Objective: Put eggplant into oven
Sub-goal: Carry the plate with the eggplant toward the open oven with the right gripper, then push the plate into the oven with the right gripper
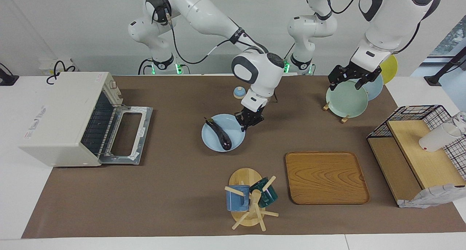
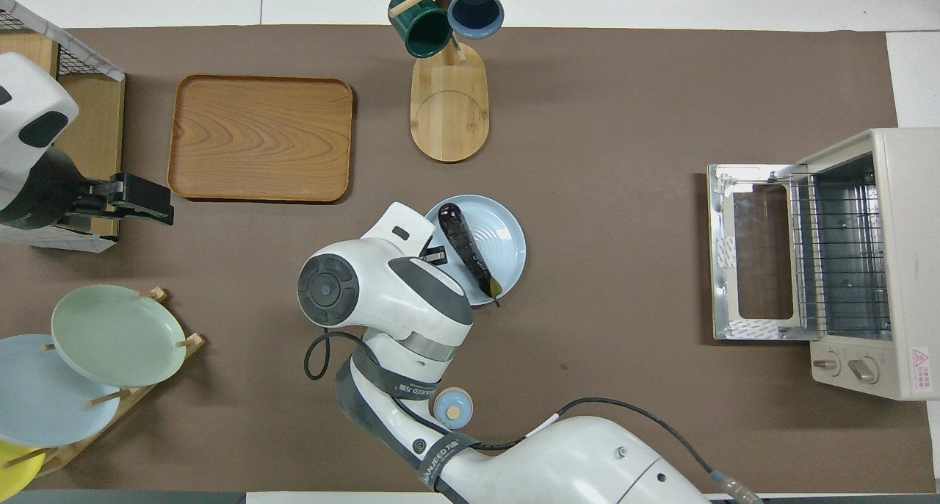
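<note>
Brown matting covers the table [image 1: 174, 191] we work at, white wall rising past the arm bases. Our eggplant [image 1: 218, 134] lies slantwise on a pale blue plate [image 1: 213, 142] near the middle of the mat, its stem end pointing toward the robots. At the right arm's end stands the oven [image 1: 62, 118], door dropped flat and wire rack showing, well apart from the plate.

We have the right arm bent down from its base, wrist pitched steeply, so the right gripper [image 1: 249, 121] hangs low over the plate's rim, just beside the eggplant; its fingers are nearly closed, seemingly on the rim. From overhead the arm's bulky wrist covers most of the gripper [image 2: 435, 254], whereas the facing view shows it plainly.

The left arm waits, its left gripper [image 1: 349, 78] over the plate rack [image 1: 344, 118] by the green plate [image 1: 346, 100]; it is wide open. Farther from the robots sit a wooden tray [image 1: 326, 177] and a mug stand [image 1: 247, 206].
</note>
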Robot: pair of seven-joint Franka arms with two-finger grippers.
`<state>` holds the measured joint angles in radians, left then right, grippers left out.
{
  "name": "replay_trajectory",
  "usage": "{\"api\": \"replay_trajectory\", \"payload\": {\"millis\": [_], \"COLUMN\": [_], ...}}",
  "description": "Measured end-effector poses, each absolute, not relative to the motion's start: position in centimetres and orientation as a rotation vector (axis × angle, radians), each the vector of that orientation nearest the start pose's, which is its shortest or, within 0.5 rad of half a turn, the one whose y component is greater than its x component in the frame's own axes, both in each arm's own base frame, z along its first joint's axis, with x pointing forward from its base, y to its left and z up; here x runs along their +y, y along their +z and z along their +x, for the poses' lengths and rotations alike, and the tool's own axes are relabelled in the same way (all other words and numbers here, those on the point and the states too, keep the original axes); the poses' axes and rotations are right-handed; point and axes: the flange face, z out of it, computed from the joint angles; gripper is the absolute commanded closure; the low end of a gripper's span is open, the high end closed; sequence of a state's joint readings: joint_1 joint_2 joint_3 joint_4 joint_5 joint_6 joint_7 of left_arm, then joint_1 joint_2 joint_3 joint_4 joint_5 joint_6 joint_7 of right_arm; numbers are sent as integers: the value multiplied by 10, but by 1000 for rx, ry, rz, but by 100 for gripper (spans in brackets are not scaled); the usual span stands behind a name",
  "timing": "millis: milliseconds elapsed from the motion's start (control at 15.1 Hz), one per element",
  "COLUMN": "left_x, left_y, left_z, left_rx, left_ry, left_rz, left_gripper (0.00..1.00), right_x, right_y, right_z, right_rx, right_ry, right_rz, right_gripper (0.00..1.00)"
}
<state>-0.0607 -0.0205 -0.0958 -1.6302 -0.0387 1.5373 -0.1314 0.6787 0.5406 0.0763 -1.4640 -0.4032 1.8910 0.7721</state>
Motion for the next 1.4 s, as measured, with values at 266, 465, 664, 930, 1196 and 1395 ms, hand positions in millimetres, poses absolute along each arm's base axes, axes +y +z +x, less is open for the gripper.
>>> {"api": "replay_trajectory", "payload": {"millis": [266,465,664,930,1196,1395], "left_x": [-89,-89,-89,-89,-89,-89], "left_y": [604,604,604,606,606,606], "left_z": [534,534,534,533,533,533], "left_rx": [40,40,39,38,38,39], "left_ry": [144,146,145,140,140,140], "left_rz": [-3162,-3162,-3162,-3162,-3162,-3162], "left_gripper": [0,0,0,0,0,0], "right_x": [389,327,238,153,120,81], "right_y": [366,356,377,393,379,378], "right_z": [553,553,551,536,534,543], "right_rx": [-82,-54,-103,-84,-72,-116], "right_ry": [-135,-33,23,85,141,157], "right_rz": [-3530,-3568,-3559,-3554,-3548,-3527], "right_gripper": [100,100,100,100,100,100]}}
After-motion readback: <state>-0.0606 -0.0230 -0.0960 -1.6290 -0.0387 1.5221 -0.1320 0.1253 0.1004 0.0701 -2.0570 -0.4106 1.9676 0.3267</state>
